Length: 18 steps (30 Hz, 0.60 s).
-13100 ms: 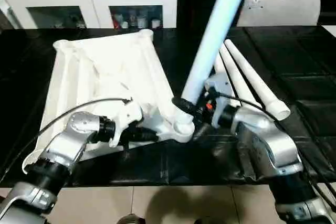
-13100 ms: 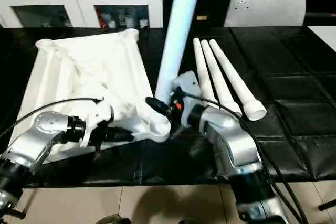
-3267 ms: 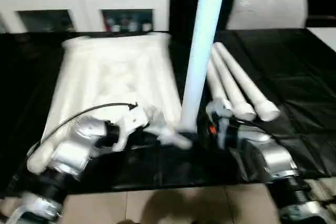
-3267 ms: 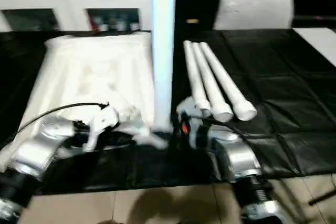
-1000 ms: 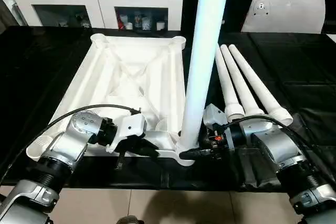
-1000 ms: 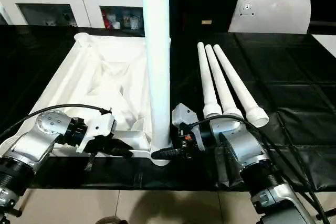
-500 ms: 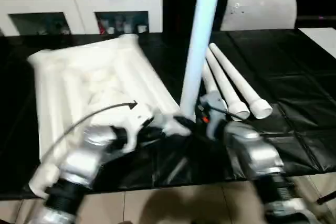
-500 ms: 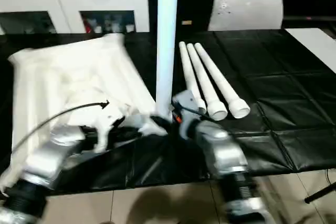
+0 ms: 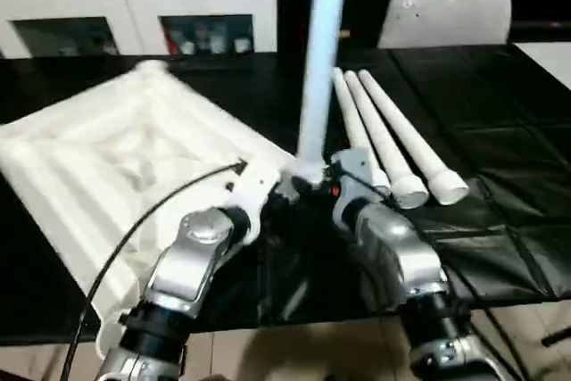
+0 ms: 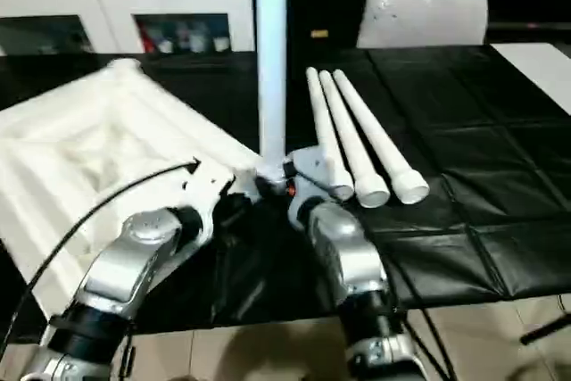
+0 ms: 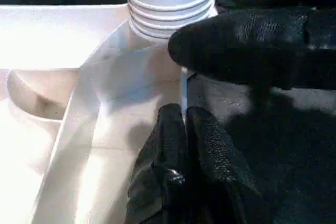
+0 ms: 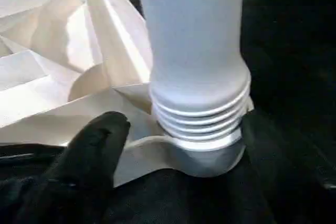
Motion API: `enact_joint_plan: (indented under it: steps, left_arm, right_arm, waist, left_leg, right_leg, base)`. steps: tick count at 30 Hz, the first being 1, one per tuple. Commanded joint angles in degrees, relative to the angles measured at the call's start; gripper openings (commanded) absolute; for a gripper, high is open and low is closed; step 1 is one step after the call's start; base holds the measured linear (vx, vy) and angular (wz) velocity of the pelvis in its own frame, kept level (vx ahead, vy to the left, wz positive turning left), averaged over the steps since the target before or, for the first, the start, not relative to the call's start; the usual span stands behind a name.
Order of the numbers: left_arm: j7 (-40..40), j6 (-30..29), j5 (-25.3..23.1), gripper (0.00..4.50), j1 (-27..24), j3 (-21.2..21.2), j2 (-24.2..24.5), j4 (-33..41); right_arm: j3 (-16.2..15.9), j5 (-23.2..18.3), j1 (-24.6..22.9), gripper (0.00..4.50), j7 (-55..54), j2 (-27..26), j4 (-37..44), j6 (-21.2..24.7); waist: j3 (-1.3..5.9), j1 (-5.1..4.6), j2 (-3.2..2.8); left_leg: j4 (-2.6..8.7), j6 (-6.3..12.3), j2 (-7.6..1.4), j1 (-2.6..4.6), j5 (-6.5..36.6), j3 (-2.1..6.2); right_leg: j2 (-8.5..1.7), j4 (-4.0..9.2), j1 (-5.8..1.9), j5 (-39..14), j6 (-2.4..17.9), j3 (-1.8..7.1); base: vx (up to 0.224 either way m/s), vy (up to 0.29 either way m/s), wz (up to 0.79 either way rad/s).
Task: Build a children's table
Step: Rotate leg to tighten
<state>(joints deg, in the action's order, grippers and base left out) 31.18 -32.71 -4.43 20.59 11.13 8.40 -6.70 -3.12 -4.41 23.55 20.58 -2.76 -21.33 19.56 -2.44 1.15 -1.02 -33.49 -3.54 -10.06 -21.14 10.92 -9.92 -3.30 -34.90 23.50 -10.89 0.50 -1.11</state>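
Tabletop (image 9: 116,162) lies underside-up on the black table surface (image 9: 500,131), ribs showing, sitting skewed so one corner points toward the robot. One leg (image 9: 319,51) stands upright in the round socket (image 12: 207,156) at the right-hand corner; its ribbed base (image 12: 199,114) sits just above the socket rim. Three spare legs (image 9: 393,140) lie side by side on the black surface just to the right of the standing leg, wide ends toward the robot.

Left gripper (image 11: 181,129): fingers pressed together, the thin tabletop edge pinched between them, tips right beside the socket.

Right gripper (image 9: 308,186): at the base of the standing leg. One black finger (image 12: 94,145) sits beside the socket corner, apart from the leg; jaw opening can't be told, no grip visible.

White cabinet (image 9: 134,6) with glass doors stands behind the table, a white sheet (image 9: 442,11) at the far right.
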Motion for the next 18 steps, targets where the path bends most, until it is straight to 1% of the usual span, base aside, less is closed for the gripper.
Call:
enact_joint_plan:
  steps: [1,2,3,4,6,8,9,10,11,12,13,14,15,16,17,18]
  left_arm:
    - [2.14,2.58,0.39,0.0,1.13,0.28,0.76,-0.04]
    - [2.59,2.74,0.6,0.0,1.15,0.24,1.09,-0.13]
    - [3.99,3.63,1.09,0.0,1.19,0.07,2.1,-0.58]
    - [5.37,4.5,1.41,0.0,1.31,0.13,3.17,-1.12]
    - [5.39,4.51,1.42,0.0,1.31,0.13,3.18,-1.13]
    - [9.24,6.96,2.18,0.0,1.66,0.43,5.94,-2.55]
    - [10.39,7.67,2.36,0.0,1.74,0.59,6.72,-2.9]
    - [14.5,10.26,2.87,0.0,1.99,1.1,9.37,-4.23]
    - [16.42,11.5,3.07,0.0,2.14,1.36,10.58,-4.92]
    - [16.42,11.5,3.07,0.0,2.14,1.36,10.58,-4.92]
    - [17.37,12.16,3.18,0.0,2.25,1.55,11.2,-5.32]
    - [19.83,13.19,3.56,0.0,2.24,2.08,12.41,-5.6]
    - [19.83,13.19,3.56,0.0,2.24,2.08,12.41,-5.6]
    - [22.79,14.37,4.08,0.0,2.21,2.82,13.7,-5.81]
    - [25.06,14.94,4.3,0.0,2.18,3.49,14.83,-5.96]
    - [26.01,15.4,4.37,0.0,2.21,3.73,15.26,-6.12]
  right_arm:
    - [-2.8,-1.42,-1.52,4.2,2.92,0.17,-0.47,1.1]
    - [-2.85,-1.57,-1.64,4.29,3.6,0.57,-0.15,0.84]
    - [-2.5,-1.9,-1.97,4.35,4.91,1.87,0.75,0.53]
    - [-2.36,-2.09,-2.37,4.42,6.88,3.23,1.78,-0.33]
    - [-2.36,-2.1,-2.38,4.47,6.9,3.25,1.79,-0.34]
    - [-2.05,-2.47,-3.22,4.47,11.06,6.86,4.33,-1.47]
    - [-2.09,-2.55,-3.42,4.47,12.3,7.91,4.97,-1.75]
    - [-2.6,-2.95,-3.98,4.47,17.3,11.67,7.01,-2.88]
    - [-2.94,-3.15,-4.16,4.47,19.9,13.47,7.86,-3.5]
    - [-2.94,-3.15,-4.16,4.47,19.9,13.47,7.86,-3.5]
    - [-3.15,-3.25,-4.22,4.47,21.24,14.34,8.25,-3.82]
    - [-3.55,-3.67,-4.23,4.47,24.15,16.01,8.85,-4.43]
    - [-3.55,-3.67,-4.23,4.47,24.15,16.01,8.85,-4.43]
    - [-3.95,-4.04,-4.09,4.47,26.48,17.59,9.22,-4.6]
    - [-4.47,-4.24,-3.98,4.47,28.63,18.96,9.53,-4.86]
    - [-4.77,-4.27,-3.9,4.47,29.52,19.52,9.56,-5.08]
  waist:
    - [3.25,0.46,0.24]
    - [3.18,0.51,0.22]
    - [3.09,0.52,0.14]
    - [3.12,0.52,0.19]
    - [3.0,0.67,0.11]
    - [2.95,0.9,0.18]
    - [2.98,0.95,0.12]
    - [2.93,1.04,0.22]
    - [2.96,1.23,0.24]
    - [2.95,1.18,0.14]
    - [2.93,1.2,0.16]
    - [2.88,1.26,0.42]
    - [2.98,1.33,0.34]
    - [2.93,1.25,0.4]
    - [3.11,1.43,0.39]
    - [3.03,1.43,0.3]
  left_leg:
    - [3.71,1.98,-2.05,-0.06,10.32,0.84]
    - [3.73,2.14,-2.2,0.0,10.01,0.8]
    - [3.76,2.22,-2.14,0.04,10.36,0.75]
    - [3.74,2.18,-2.18,0.08,10.69,0.72]
    - [3.83,1.94,-2.28,0.23,11.96,0.7]
    - [3.87,1.88,-2.18,0.17,12.28,0.77]
    - [3.88,1.77,-2.32,0.25,12.31,0.74]
    - [3.91,1.72,-2.26,0.25,12.27,0.82]
    - [3.89,2.01,-2.26,0.26,12.61,0.84]
    - [3.86,2.1,-2.39,0.4,12.5,0.72]
    - [3.86,2.01,-2.39,0.4,12.3,0.76]
    - [3.84,2.12,-2.34,0.34,12.58,0.71]
    - [3.82,2.23,-2.4,0.34,12.08,0.75]
    - [3.81,2.31,-2.4,0.29,11.83,0.71]
    - [3.68,2.69,-2.38,0.33,11.36,0.81]
    - [3.66,2.86,-2.49,0.36,10.68,0.66]
  right_leg:
    - [-3.61,4.73,-2.72,-11.69,8.98,2.0]
    - [-3.55,4.57,-2.69,-9.89,9.59,1.95]
    - [-3.45,4.64,-2.7,-9.67,9.98,1.88]
    - [-3.5,4.57,-2.76,-9.75,10.16,1.9]
    - [-3.63,4.74,-2.66,-11.43,10.3,1.97]
    - [-3.58,4.87,-2.75,-12.83,9.65,1.96]
    - [-3.63,4.74,-2.68,-12.59,9.64,2.05]
    - [-3.55,4.82,-2.79,-12.74,9.59,1.94]
    - [-3.55,4.79,-2.87,-13.19,9.12,1.94]
    - [-3.57,4.65,-2.63,-12.29,9.39,2.02]
    - [-3.54,4.58,-2.65,-11.84,9.71,1.95]
    - [-3.61,4.65,-2.75,-12.23,9.86,1.93]
    - [-3.75,4.47,-2.8,-11.95,10.0,1.98]
    - [-3.73,4.46,-2.76,-11.66,10.26,1.99]
    - [-3.83,4.42,-2.94,-11.19,10.65,1.92]
    - [-3.75,4.23,-2.77,-9.73,11.33,1.99]
  base:
    - [0.0,0.0,0.0]
    - [0.0,0.0,0.0]
    - [0.0,0.0,0.0]
    - [0.0,0.0,0.0]
    - [0.0,0.0,0.0]
    - [0.0,0.0,0.0]
    - [0.0,0.0,0.0]
    - [0.0,0.0,0.0]
    - [0.0,0.0,0.0]
    - [0.0,0.0,0.0]
    - [0.0,0.0,0.0]
    - [0.0,0.0,0.0]
    - [0.0,0.0,0.0]
    - [0.0,0.0,0.0]
    - [0.0,0.0,0.0]
    - [0.0,0.0,0.0]
